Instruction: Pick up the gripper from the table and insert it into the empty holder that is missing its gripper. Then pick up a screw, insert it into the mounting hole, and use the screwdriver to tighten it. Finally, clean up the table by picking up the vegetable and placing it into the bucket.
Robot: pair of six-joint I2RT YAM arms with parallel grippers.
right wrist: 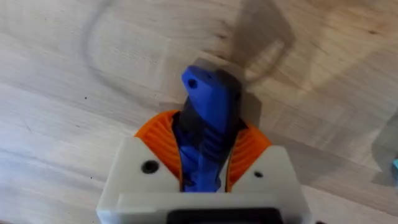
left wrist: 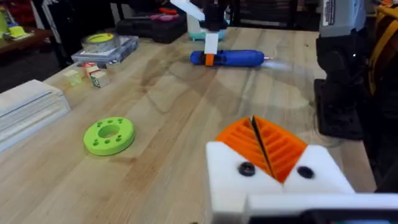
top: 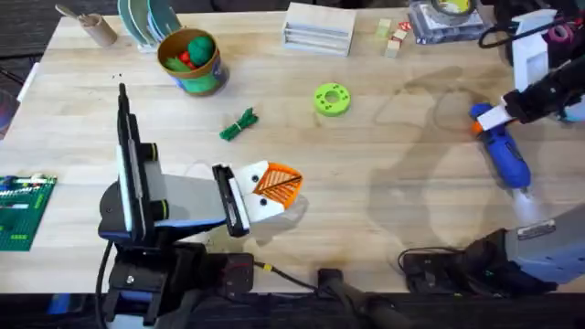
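The blue screwdriver point(top: 505, 153) lies at the right side of the table with my right gripper point(top: 487, 120) shut on its back end. In the right wrist view the blue screwdriver body point(right wrist: 208, 118) sits clamped between the orange pads point(right wrist: 158, 134). From the left wrist it shows far off as the screwdriver point(left wrist: 233, 58), metal tip pointing right. My left gripper point(top: 272, 185) hovers low over the table's front middle, orange pads point(left wrist: 283, 146) pressed together with nothing held. The green vegetable point(top: 239, 125) lies behind it. The bucket point(top: 192, 75) stands at the back left. The loose gripper, holder and screw are out of view.
A lime-green disc point(top: 332, 99) lies mid-table. At the back are teal plates point(top: 146, 18), a white box point(top: 320, 27), small blocks point(top: 393, 38) and a clear case point(top: 448, 18). A green baseplate point(top: 23, 210) sits at the left edge. The bucket holds a green ball and a red item.
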